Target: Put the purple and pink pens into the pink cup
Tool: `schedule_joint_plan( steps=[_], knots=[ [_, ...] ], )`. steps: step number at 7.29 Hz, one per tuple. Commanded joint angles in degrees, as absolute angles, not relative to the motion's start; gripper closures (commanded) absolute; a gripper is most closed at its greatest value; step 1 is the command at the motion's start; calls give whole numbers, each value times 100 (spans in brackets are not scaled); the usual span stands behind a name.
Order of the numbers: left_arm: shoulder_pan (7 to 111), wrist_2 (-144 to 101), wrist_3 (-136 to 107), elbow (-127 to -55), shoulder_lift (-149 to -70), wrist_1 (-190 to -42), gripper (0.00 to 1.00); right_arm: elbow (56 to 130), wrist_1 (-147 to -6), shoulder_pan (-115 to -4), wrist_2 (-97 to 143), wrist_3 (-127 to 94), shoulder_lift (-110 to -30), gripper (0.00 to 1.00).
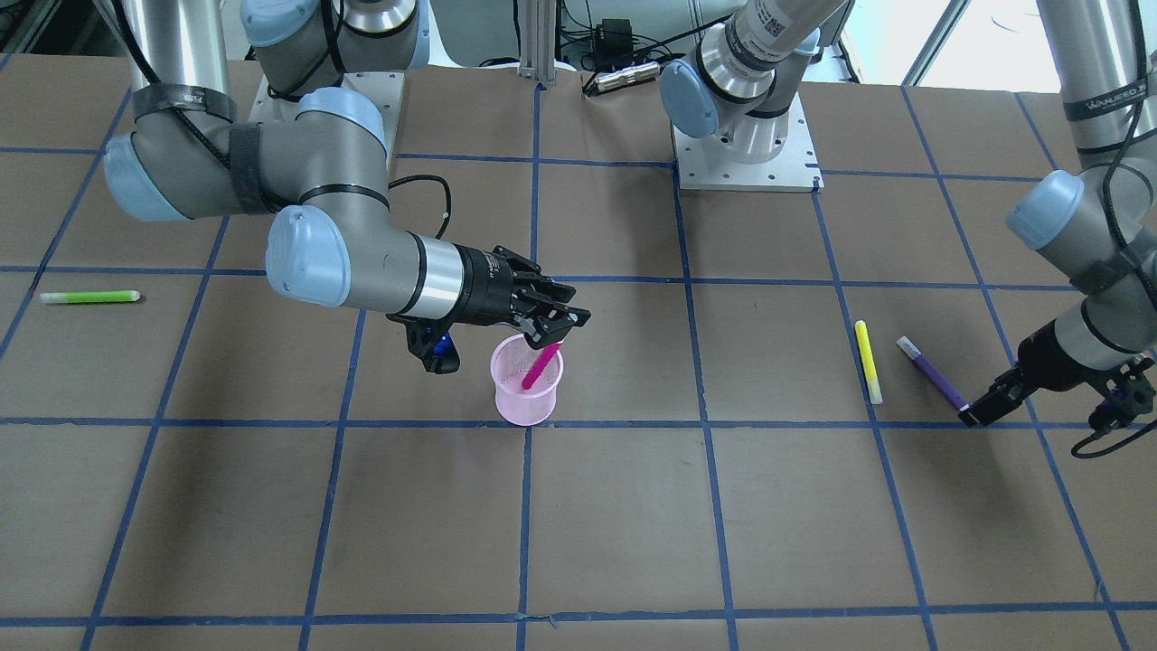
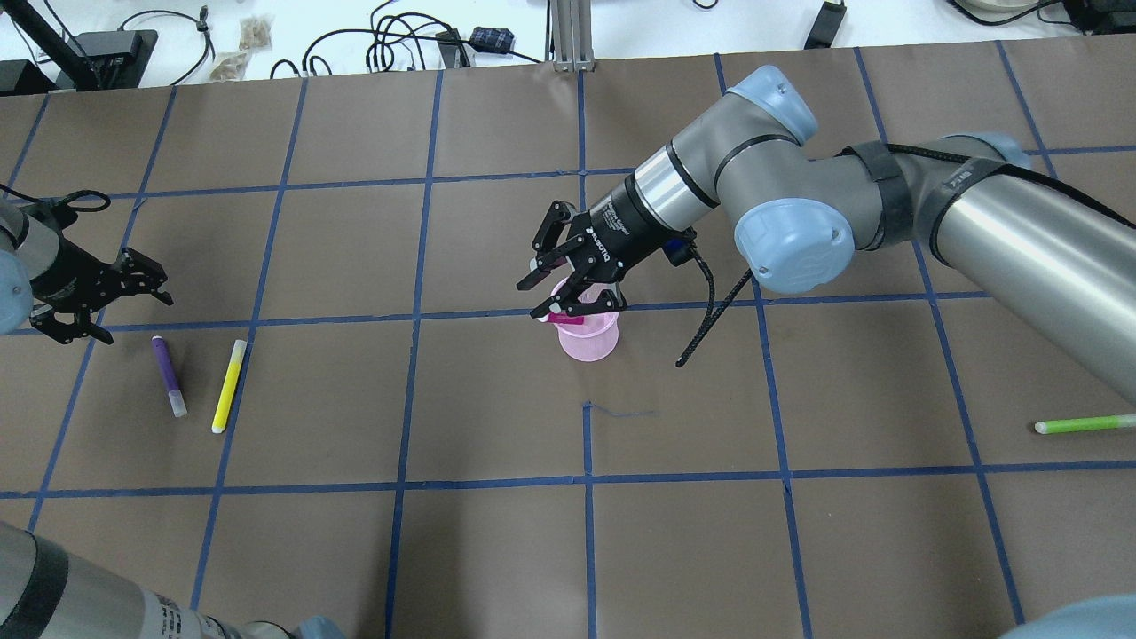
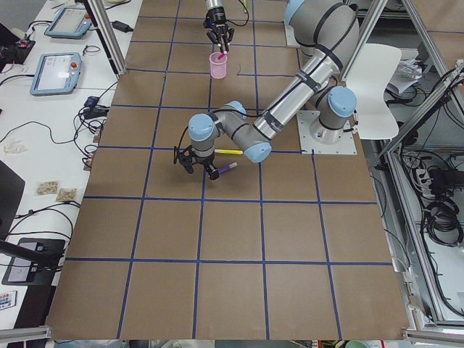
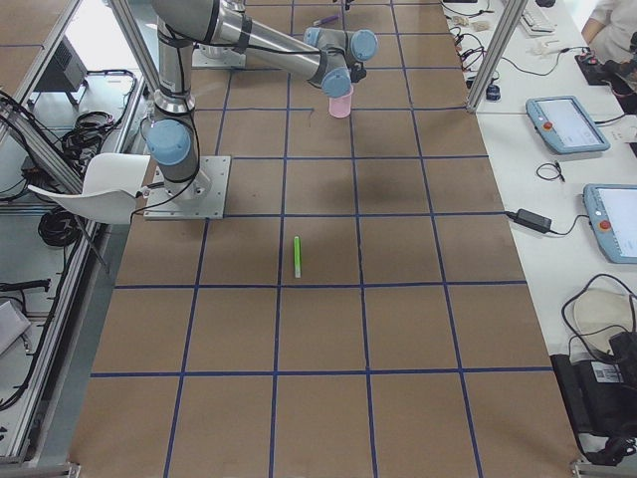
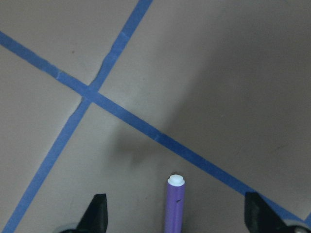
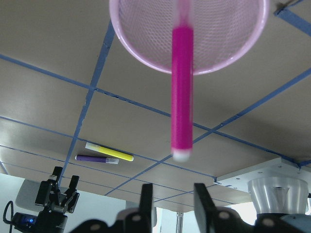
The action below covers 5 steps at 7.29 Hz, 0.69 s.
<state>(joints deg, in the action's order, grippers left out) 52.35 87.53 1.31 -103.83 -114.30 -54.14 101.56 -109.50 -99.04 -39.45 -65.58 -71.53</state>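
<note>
Brown-paper table [image 2: 497,550], blue tape grid. Right arm [image 2: 790,231] reaches to mid-table; left arm [image 1: 1085,262] sits low at its own end. Cup [image 1: 524,398] upright near centre, pink pen [image 1: 542,366] leaning inside it, top end above the rim. Right gripper [image 6: 172,191] hangs just over the cup, fingers apart, gripping nothing. The pen is blurred in its wrist view and clear of both fingers. Pink half looks done. Step in hand, as I read it: left side picks up the purple pen [image 2: 167,374], which lies flat on the table well apart from the cup. Left gripper [image 5: 177,216] is spread wide and empty, a finger on each side of the barrel, with the white-tipped end poking out ahead of them. Height above the paper: several centimetres. Yellow pen [image 2: 229,386] lies just beside the purple one, at an angle to it, not touching. Green pen [image 2: 1083,424] is far off at the right end, no concern. To do it well: keep the barrel centred between the fingers and close across it, not along it. Go straight down, so the finger on the yellow side lands in the gap and does not nudge that pen. Take hold well back from the end, so the pen will not pivot when lifted. Right arm should rise straight up off the cup before the left arrives; a light mesh cup would likely tip easily.
</note>
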Motion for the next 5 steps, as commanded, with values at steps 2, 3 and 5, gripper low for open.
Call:
schedule_joint_plan(
  steps=[2,3,5],
  knots=[
    [5247,8780,53,-10389,-11715,-5432,8,9655,-11136,-9695,-4365,-6609,-7250,7],
    [5247,8780,53,-10380,-11768,-5432,17,9224,-10753,-9686,-5116,-6479,-7303,0],
    [5247,8806,53,-10371,-11769,-5467,55,8746,-10257,-9642,-5971,-4940,-7723,0]
  ],
)
